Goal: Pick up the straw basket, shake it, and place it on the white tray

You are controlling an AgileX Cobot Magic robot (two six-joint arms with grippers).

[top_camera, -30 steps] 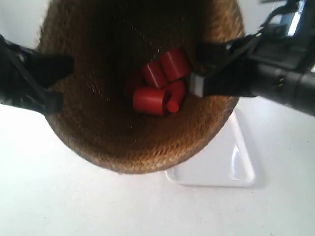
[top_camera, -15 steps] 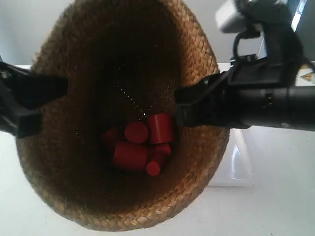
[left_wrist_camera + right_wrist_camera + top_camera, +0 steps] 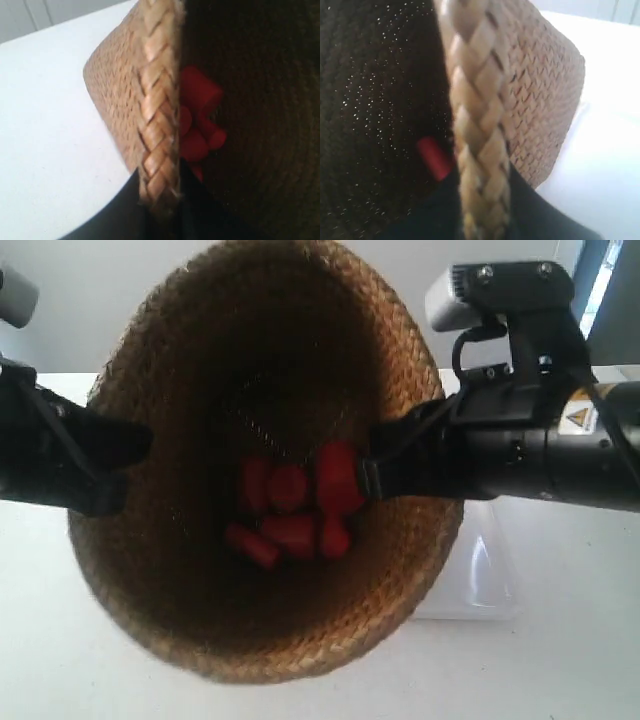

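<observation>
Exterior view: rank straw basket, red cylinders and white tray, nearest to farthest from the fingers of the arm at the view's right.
1. straw basket: its rim is pinched by the fingers of the gripper at the exterior view's right.
2. red cylinders: inside the basket, just past those fingers.
3. white tray: on the table, below the lifted basket and partly hidden by it.

Plain white tabletop (image 3: 60, 670), pale grey wall (image 3: 100, 290) behind
</observation>
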